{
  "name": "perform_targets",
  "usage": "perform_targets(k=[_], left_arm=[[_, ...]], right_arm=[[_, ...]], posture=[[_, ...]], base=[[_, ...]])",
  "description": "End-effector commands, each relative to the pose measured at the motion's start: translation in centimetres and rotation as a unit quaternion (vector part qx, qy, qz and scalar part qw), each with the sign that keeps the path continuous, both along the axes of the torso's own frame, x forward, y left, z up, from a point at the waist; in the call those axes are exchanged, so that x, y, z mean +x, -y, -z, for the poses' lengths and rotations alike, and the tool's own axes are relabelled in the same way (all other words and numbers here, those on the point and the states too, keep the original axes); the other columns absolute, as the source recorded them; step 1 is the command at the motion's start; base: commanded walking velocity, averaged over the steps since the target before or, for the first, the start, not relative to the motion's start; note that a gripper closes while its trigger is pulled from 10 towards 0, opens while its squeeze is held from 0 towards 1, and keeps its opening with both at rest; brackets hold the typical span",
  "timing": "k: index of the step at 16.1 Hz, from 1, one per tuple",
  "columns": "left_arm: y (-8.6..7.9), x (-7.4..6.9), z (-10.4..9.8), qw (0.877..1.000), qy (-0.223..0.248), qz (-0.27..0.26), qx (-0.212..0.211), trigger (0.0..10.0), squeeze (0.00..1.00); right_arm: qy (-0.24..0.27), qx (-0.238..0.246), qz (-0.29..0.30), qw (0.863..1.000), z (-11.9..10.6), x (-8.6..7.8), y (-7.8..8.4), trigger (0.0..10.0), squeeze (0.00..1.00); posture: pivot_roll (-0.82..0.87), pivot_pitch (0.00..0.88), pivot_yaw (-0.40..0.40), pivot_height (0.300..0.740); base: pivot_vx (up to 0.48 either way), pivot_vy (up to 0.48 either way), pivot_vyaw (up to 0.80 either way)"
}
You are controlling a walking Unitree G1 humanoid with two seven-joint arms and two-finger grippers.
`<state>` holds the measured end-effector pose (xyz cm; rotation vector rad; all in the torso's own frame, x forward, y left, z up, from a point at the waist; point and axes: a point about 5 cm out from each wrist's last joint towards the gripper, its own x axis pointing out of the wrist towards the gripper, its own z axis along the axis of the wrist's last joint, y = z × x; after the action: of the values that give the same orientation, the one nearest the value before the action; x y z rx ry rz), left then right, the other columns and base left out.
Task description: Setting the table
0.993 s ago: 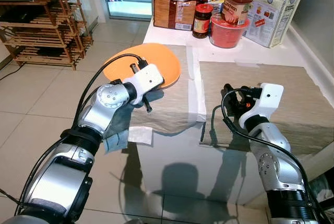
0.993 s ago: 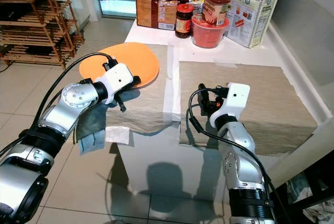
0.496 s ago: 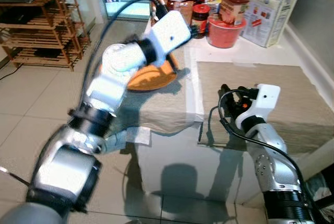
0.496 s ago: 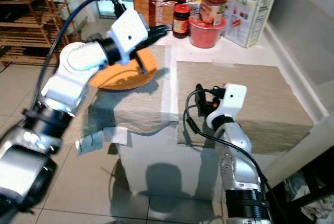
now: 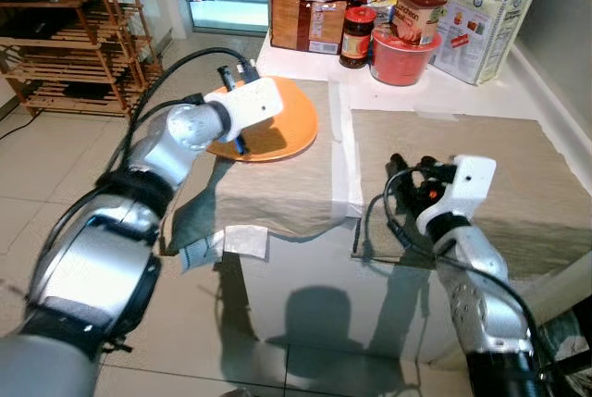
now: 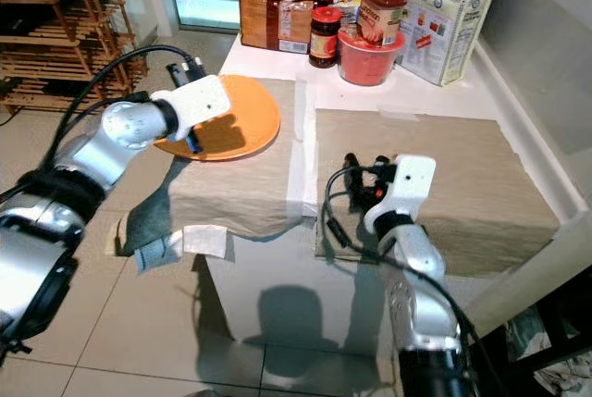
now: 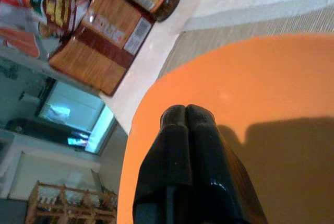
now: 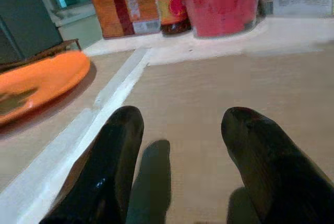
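Orange and round, the plate [image 5: 273, 124] lies on the left beige placemat [image 5: 287, 184], directly under our left gripper [image 7: 186, 113], whose black fingers are pressed together with nothing between them. Our right gripper [image 8: 182, 130] hovers low over the right placemat [image 5: 481, 170], fingers spread apart. Both woven mats cover a white table [image 5: 398, 96]; jars, a red tub [image 5: 402, 55] and boxes crowd its far end. Beyond, tiled floor and a wooden rack [image 5: 79, 41].

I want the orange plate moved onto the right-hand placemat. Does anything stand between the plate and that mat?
Nothing visible does. The orange plate lies on the left placemat; only a bare white strip separates it from the right placemat, where the right end effector hovers.
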<state>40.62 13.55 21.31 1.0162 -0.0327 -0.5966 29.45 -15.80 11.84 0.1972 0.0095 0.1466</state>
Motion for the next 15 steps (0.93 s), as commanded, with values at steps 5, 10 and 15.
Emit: perform_targets(k=[5,10,15], left_arm=[[0.4,0.8,-0.6,0.998,0.017,-0.018,0.066,10.0,0.00],[-0.8,0.9,0.2,0.995,0.002,-0.057,0.082,10.0,0.00],[-0.5,0.8,1.0,0.995,-0.012,-0.061,0.072,10.0,0.00]], right_arm=[[-0.045,-0.009,0.003,0.999,1.8,-1.2,0.1,10.0,0.00],[0.040,-0.059,-0.057,0.996,-1.3,-3.2,-1.1,10.0,0.00],[0.076,-0.100,-0.104,0.987,-3.6,-4.6,-1.0,10.0,0.00]], posture=[[-0.03,0.000,0.029,0.740],[-0.04,0.001,0.031,0.740],[-0.06,0.004,0.026,0.740]], base=[[0.000,0.000,0.00],[0.000,0.000,0.00],[0.000,0.000,0.00]])
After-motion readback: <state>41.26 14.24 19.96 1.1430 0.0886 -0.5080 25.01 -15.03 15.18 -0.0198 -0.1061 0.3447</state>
